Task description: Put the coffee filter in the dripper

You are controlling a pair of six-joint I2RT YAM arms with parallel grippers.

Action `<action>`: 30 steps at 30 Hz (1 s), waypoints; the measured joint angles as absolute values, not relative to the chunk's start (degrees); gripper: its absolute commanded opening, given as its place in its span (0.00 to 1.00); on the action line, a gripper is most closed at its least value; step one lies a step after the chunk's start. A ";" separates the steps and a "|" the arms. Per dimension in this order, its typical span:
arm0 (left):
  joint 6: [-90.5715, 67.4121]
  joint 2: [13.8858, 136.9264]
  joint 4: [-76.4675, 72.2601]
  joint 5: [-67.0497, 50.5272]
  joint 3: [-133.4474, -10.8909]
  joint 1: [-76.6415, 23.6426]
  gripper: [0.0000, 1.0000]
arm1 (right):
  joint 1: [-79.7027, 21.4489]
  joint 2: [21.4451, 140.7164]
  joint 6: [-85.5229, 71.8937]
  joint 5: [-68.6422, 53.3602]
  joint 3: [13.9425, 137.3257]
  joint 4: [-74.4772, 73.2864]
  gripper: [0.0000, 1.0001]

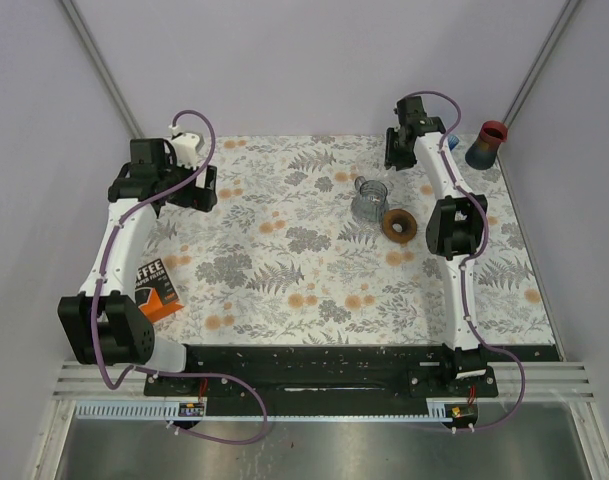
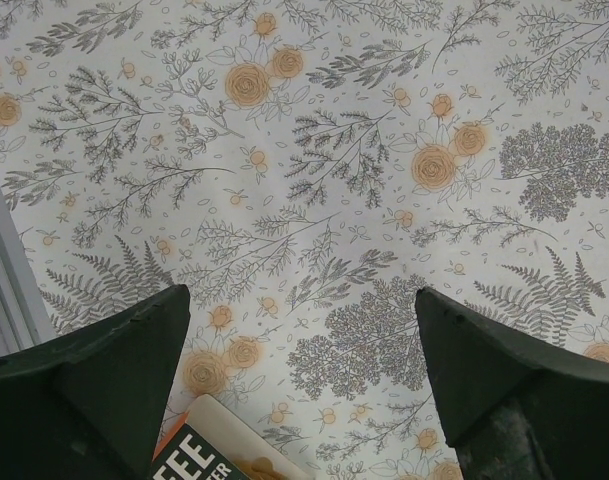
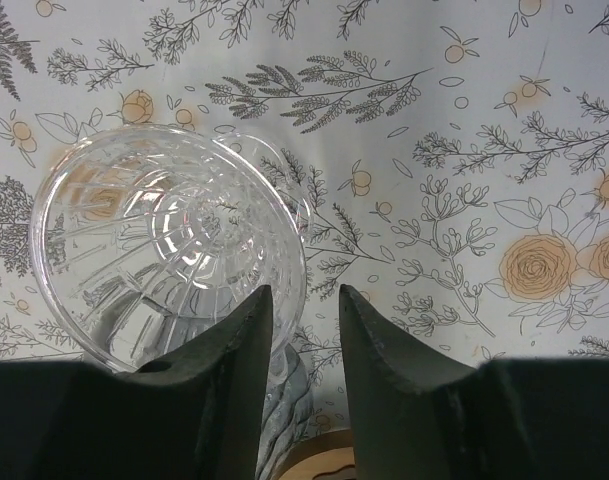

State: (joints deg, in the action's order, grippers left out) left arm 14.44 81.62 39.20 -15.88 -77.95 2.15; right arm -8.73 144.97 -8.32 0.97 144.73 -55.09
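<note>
The clear glass dripper (image 1: 369, 200) stands upright on the flowered cloth, right of centre, and its ribbed bowl (image 3: 169, 255) looks empty. The orange and black coffee filter box (image 1: 154, 288) lies near the left edge; one corner of it shows in the left wrist view (image 2: 219, 450). No loose filter shows. My left gripper (image 1: 206, 187) (image 2: 299, 295) hangs wide open and empty over bare cloth at the back left. My right gripper (image 1: 397, 155) (image 3: 304, 290) is at the right side of the dripper, above its rim; its jaws are a narrow gap apart and hold nothing.
A brown ring (image 1: 399, 224) lies on the cloth in front of the dripper, and its edge shows under my right fingers (image 3: 324, 465). A red and blue cup (image 1: 487, 145) stands at the back right corner. Walls close in the sides and back.
</note>
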 measured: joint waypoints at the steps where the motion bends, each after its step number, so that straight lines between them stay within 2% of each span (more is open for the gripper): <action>1: 14.44 81.71 39.38 -15.88 -77.89 2.15 0.99 | -8.73 145.05 -8.34 0.93 144.73 -54.92 0.41; 12: 15.03 81.82 39.97 -15.81 -77.12 2.15 0.99 | -8.73 146.34 -8.34 0.99 144.77 -54.13 0.42; 17: 15.16 81.82 40.07 -15.81 -77.12 2.15 0.99 | -8.73 146.34 -7.79 0.86 145.34 -53.91 0.50; 23: 15.33 81.87 40.23 -15.73 -77.12 2.15 0.99 | -7.81 146.04 -6.68 0.93 148.83 -53.56 0.48; 30: 15.88 82.50 40.32 -15.33 -77.12 2.15 0.99 | -4.43 138.56 -2.35 -5.58 144.16 -52.23 0.68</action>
State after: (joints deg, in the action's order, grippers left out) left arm 15.88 82.50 40.32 -15.33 -77.12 2.15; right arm -4.43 138.56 -2.35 -5.58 144.16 -52.23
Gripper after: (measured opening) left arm 0.988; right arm 0.601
